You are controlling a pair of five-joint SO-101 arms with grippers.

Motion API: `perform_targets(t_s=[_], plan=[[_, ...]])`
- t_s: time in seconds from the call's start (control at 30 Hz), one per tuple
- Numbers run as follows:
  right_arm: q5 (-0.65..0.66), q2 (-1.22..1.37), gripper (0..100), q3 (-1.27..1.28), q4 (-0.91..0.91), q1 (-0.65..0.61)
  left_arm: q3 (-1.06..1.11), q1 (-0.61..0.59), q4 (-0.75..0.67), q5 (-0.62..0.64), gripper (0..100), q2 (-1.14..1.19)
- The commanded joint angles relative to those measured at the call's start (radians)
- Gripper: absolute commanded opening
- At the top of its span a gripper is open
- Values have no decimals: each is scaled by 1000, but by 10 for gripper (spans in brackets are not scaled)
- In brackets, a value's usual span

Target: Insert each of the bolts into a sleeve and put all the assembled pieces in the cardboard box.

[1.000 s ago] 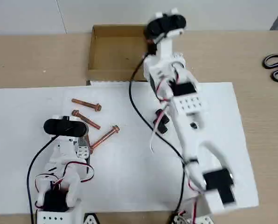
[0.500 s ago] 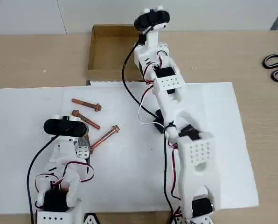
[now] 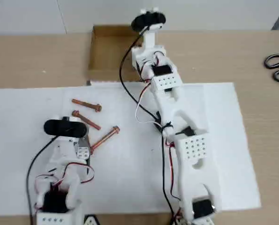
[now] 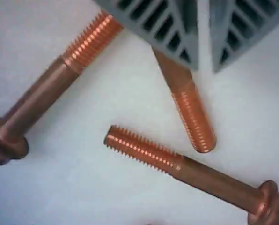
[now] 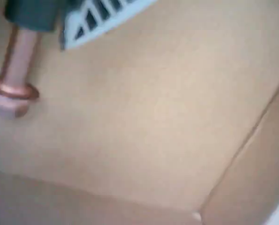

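Four copper bolts lie loose on the white sheet: one (image 3: pixel 86 104), a second (image 3: pixel 85 119), a third and a fourth (image 3: pixel 104 137). My left gripper (image 3: pixel 87 143) hovers just beside them, shut, with nothing between its fingers (image 4: pixel 172 23). Below it one bolt (image 4: pixel 188 112) runs under a finger, with two others (image 4: pixel 41 101) (image 4: pixel 195 171) alongside. My right gripper (image 3: pixel 148 29) is stretched out over the right end of the cardboard box (image 3: pixel 106 47). It is shut on a bolt (image 5: pixel 15 61) that sits in a dark sleeve (image 5: pixel 34 11), beside one finger (image 5: pixel 102 14), just above the box floor (image 5: pixel 153 117).
The white paper sheet (image 3: pixel 130 178) covers the table's near half. Black scissors (image 3: pixel 277 65) lie at the far right on bare wood. The right arm's long white body (image 3: pixel 186 140) crosses the sheet's middle. Box walls (image 5: pixel 252 154) rise around the held piece.
The right arm has swung left and reached farther over the box, carrying its sleeved bolt. The left arm and the four loose bolts have not moved.
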Motion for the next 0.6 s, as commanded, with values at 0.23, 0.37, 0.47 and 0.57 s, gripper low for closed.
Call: perform_targets(t_s=[0.23,0.37,0.47,0.57], plan=[[-14,-243,158,-48,246,-10,-7,6,-20,-8,6,-8],[-14,-337,158,-48,447,-12,-7,6,-20,-8,6,-8],[-14,-403,158,-48,622,-24,-7,5,-20,-5,6,-8],[-14,-461,158,-48,791,-33,-7,5,-20,-3,6,-8]])
